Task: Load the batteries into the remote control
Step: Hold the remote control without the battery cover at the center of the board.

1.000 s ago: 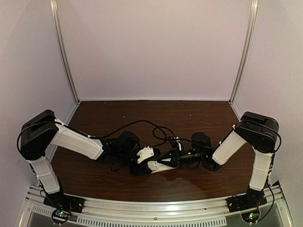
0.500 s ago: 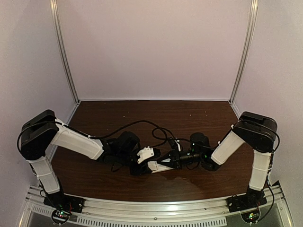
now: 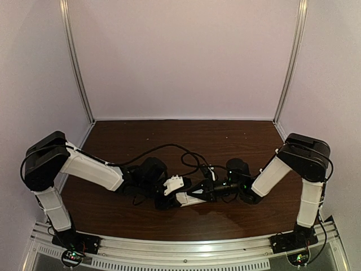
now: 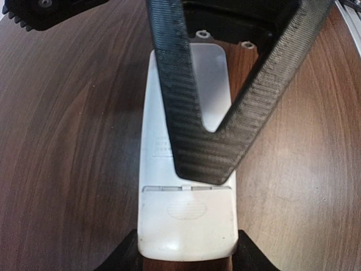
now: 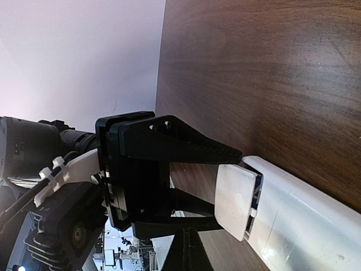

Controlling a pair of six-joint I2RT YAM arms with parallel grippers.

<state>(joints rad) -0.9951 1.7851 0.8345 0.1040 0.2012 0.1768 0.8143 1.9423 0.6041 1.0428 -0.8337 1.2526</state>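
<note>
With its fingers tip to tip, the right gripper (image 4: 204,161) holds nothing. Its blunt point hovers above the plain white back of the remote control (image 4: 154,132), just on the body side of the seam where the battery cover (image 4: 187,217) begins. The left gripper (image 4: 187,255) is clamped across the cover end of the remote, one finger against each long side.

From the left wrist the cover looks nearly flush. From the right wrist one of its edges appears to stand a little proud, and the batteries (image 5: 257,183) show only as a blue sliver in that gap. They seem to be in the bay already, with the closing of the cover the step in hand.

The remote lies back up on the table (image 3: 169,141), close to the middle of the near edge and well clear of the corners. Its long axis runs roughly along that edge, cover end toward the left arm and far end toward the right.

The cover therefore lies straight along that axis from the right gripper's tip, toward the left arm. The right arm is the free one to seat it, while the left braces the remote against sliding.
</note>
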